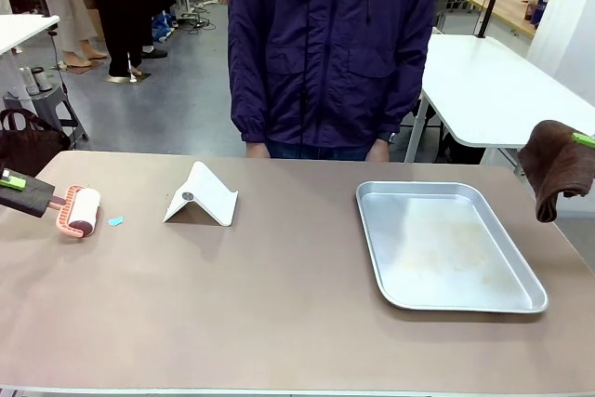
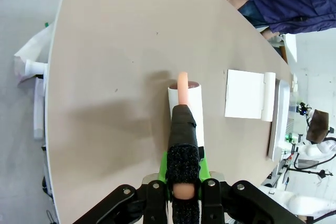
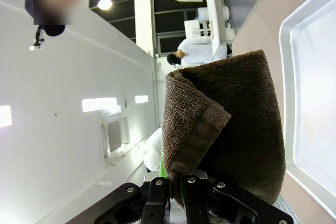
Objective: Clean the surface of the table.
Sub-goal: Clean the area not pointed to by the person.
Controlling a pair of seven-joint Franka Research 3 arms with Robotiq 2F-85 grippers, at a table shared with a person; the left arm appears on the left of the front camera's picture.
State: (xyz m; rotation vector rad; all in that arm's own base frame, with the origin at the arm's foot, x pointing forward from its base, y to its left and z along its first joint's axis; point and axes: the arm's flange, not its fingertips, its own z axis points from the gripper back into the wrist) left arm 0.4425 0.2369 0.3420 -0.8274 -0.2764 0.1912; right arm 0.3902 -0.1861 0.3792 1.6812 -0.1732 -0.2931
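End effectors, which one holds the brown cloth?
The right end effector, shut on the cloth; the left end effector grips a lint roller.

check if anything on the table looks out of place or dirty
A small light-blue scrap lies loose on the table just right of the lint roller, and the metal tray shows faint brownish smears inside.

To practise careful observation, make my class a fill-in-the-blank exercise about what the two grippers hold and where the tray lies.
The left gripper grips a lint roller by its ____.
The right gripper holds a ____ cloth.
The metal tray lies on the robot's ____ half of the table.
Missing words: handle; brown; right.
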